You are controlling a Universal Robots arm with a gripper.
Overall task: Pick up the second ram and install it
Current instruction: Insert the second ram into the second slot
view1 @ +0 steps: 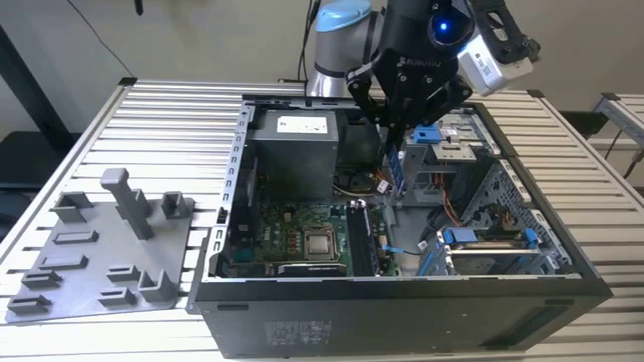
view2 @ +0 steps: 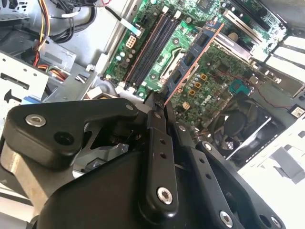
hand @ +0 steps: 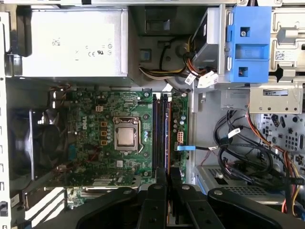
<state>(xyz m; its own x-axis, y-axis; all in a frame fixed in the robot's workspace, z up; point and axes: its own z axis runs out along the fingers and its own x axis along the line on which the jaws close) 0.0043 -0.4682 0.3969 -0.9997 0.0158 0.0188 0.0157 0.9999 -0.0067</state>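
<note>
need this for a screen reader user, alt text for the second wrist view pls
The end effector grips the second ram by one end and holds it above the green motherboard. The long black memory slots lie on the board close by.

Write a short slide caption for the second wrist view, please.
Gripper holding the ram by one end above the motherboard and its memory slots.

One tool (hand: 168, 175), one computer case (view1: 403, 317), one processor chip (hand: 127, 137), one power supply (hand: 71, 45), one grey tray (view1: 96, 262).
</note>
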